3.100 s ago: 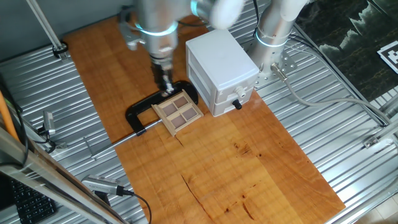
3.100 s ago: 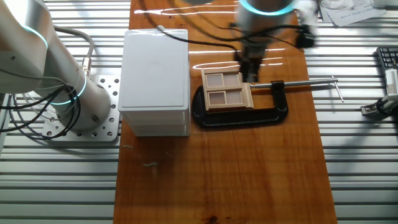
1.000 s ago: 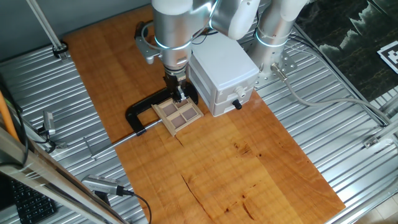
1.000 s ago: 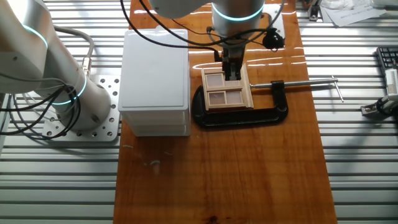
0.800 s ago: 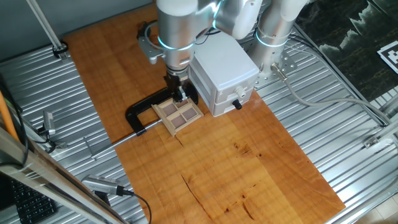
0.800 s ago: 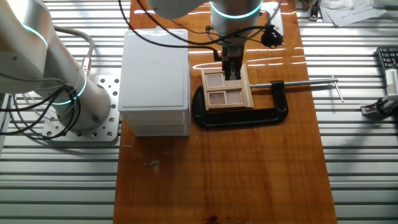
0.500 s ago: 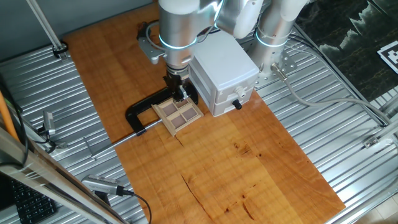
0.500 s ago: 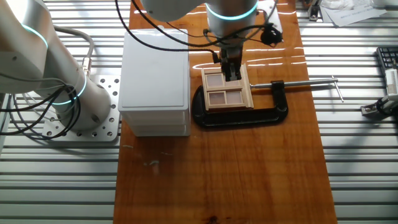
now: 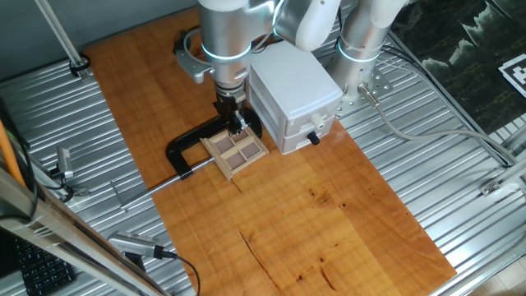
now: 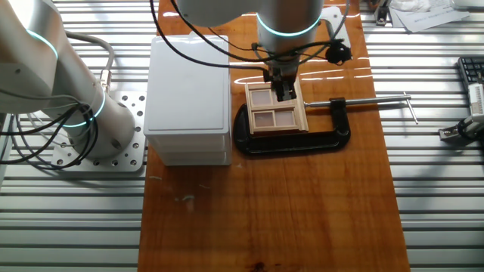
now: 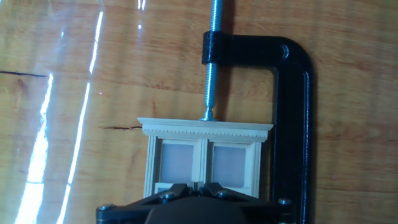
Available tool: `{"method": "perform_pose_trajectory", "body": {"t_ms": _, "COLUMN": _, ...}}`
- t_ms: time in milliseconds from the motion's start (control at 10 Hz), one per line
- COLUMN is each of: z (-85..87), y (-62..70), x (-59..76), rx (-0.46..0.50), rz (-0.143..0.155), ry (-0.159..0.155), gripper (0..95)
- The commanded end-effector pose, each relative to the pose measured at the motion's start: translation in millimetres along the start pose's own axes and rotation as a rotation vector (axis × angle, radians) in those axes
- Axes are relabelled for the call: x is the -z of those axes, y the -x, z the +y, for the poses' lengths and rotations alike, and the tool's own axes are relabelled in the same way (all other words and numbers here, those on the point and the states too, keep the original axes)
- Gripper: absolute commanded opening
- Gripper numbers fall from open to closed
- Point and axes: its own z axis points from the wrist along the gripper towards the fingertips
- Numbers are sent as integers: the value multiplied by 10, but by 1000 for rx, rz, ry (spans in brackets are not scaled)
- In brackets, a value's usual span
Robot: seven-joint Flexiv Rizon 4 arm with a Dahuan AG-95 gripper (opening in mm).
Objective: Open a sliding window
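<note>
The sliding window (image 9: pixel 236 148) is a small light-wood frame with four brownish panes, lying flat on the wooden board and held in a black C-clamp (image 9: pixel 182 148). It also shows in the other fixed view (image 10: pixel 276 109) and in the hand view (image 11: pixel 205 155). My gripper (image 9: pixel 236 125) points straight down at the window's far half, its tips well above the panes (image 10: pixel 283 92). In the hand view the gripper (image 11: pixel 197 185) has its two fingertips nearly together over the window's middle bar. It holds nothing.
A white box (image 9: pixel 292 82) with a black knob (image 9: pixel 313 136) stands close beside the window; it also shows in the other fixed view (image 10: pixel 189 91). The clamp's screw (image 11: pixel 212 56) presses the window's top rail. A second arm's base (image 10: pixel 91 128) stands beside the box.
Since 3.1 s ago the gripper has moved from the window's clamp-screw edge over the window, toward the white box. In the last second the tips stay put; the wrist shifts slightly.
</note>
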Motion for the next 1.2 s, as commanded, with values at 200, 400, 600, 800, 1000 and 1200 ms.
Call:
{"method": "perform_pose_trajectory", "body": {"t_ms": 200, "z": 4, "y": -3, "x": -18, "rx": -21, "rz": 5, "ry": -19, "gripper": 0}}
{"method": "perform_pose_trajectory", "body": {"t_ms": 400, "z": 31, "y": -16, "x": -54, "rx": -27, "rz": 10, "ry": -15, "gripper": 0}}
{"method": "perform_pose_trajectory", "body": {"t_ms": 600, "z": 78, "y": -3, "x": -138, "rx": -38, "rz": 15, "ry": -14, "gripper": 0}}
{"method": "perform_pose_trajectory", "body": {"t_ms": 800, "z": 120, "y": -5, "x": -199, "rx": -43, "rz": 16, "ry": -12, "gripper": 0}}
{"method": "perform_pose_trajectory", "body": {"t_ms": 1000, "z": 169, "y": -18, "x": -260, "rx": -52, "rz": 16, "ry": -16, "gripper": 0}}
{"method": "perform_pose_trajectory", "body": {"t_ms": 1200, "z": 180, "y": 0, "x": -293, "rx": -58, "rz": 20, "ry": -17, "gripper": 0}}
